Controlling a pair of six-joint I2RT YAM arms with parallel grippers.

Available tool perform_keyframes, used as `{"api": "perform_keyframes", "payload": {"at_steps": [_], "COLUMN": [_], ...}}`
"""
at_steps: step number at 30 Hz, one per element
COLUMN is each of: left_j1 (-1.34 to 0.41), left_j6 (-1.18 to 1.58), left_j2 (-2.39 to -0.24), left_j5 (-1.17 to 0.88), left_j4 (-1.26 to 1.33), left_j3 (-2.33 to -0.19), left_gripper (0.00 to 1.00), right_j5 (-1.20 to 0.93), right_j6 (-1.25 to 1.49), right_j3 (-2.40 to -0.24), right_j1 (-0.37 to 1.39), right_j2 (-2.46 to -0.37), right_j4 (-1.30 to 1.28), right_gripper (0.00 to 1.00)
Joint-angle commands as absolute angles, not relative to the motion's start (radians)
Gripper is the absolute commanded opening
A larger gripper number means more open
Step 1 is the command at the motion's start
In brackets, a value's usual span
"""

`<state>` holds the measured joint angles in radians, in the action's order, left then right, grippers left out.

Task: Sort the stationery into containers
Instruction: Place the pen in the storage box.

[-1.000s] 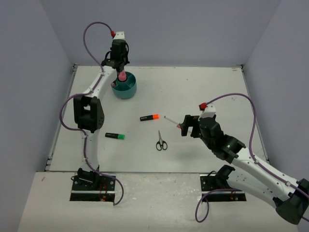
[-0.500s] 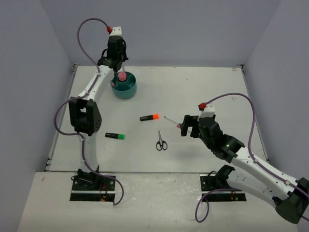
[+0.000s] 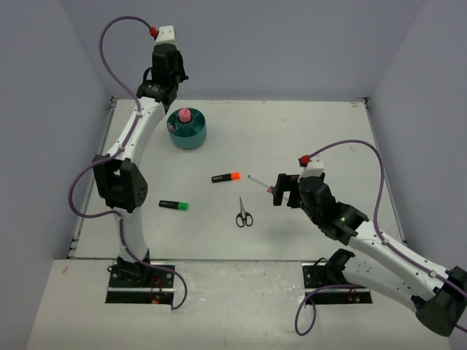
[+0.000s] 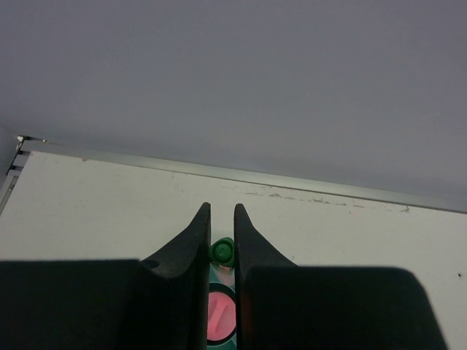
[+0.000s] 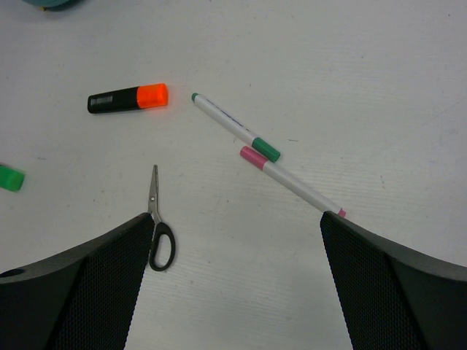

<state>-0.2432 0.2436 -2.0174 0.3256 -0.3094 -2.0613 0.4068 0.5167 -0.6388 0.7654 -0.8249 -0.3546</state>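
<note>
My left gripper (image 4: 219, 219) is nearly closed and holds a white marker with a green end, up above the teal organiser (image 3: 187, 134). My right gripper (image 5: 233, 240) is wide open over two white pens (image 5: 292, 182) and the scissors (image 5: 158, 235).

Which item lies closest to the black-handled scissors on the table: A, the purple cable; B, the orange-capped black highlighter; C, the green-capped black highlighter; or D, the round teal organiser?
B: in the top view the orange-capped black highlighter lies just above the black-handled scissors, nearer than the other options.
</note>
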Motion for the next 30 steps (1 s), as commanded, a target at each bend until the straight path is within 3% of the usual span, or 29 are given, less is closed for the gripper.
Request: {"api": "perform_keyframes", "payload": {"at_steps": [1, 30], "left_j1": [-0.235, -0.235], "left_j6": [0.242, 0.242], "left_j2": [-1.992, -2.042], "left_j5": [0.342, 0.314], "left_j4": [-0.288, -0.275], "left_j3": [-2.079, -2.079], "left_gripper": [0.00, 0.00], "right_j5": [0.431, 0.429], "right_j6": [0.529, 0.529], "right_j3": [-0.666, -0.664], "right_j1": [0.762, 0.762], "right_j2": [-0.825, -0.821], "right_j4": [-0.348, -0.345], "right_gripper": [0.99, 0.99]}}
